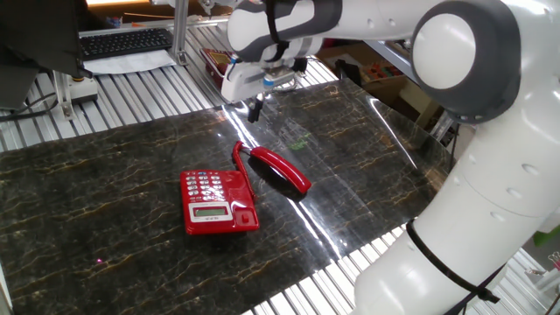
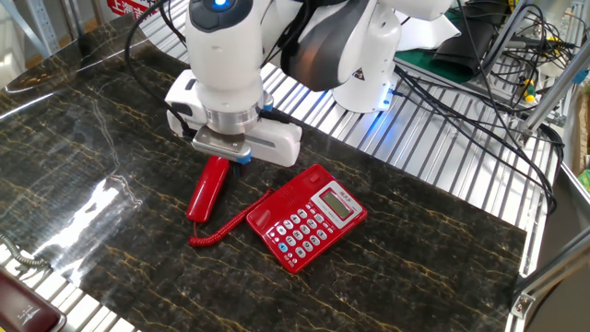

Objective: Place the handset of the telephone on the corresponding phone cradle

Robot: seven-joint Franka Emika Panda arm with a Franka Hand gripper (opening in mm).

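The bright red handset point(image 1: 280, 169) lies on the dark marble mat, off the telephone point(image 1: 219, 201) and just right of it, joined to it by a red cord point(image 1: 238, 153). In the other fixed view the handset point(image 2: 206, 192) lies left of the telephone point(image 2: 310, 218), and its far end is hidden under my hand. The phone cradle point(image 1: 242, 197) is the bare strip on the side facing the handset; it also shows in the other fixed view point(image 2: 286, 191). My gripper point(image 1: 256, 109) hangs above the handset's far end point(image 2: 230, 159). Its fingers show only as a dark tip.
A black keyboard point(image 1: 127, 41) sits at the back left. A darker maroon phone point(image 2: 23, 312) lies at the mat's corner. A clear plastic film point(image 2: 103, 198) covers part of the mat. Cables point(image 2: 479, 65) and my arm's base point(image 2: 369, 83) stand on the slatted metal table.
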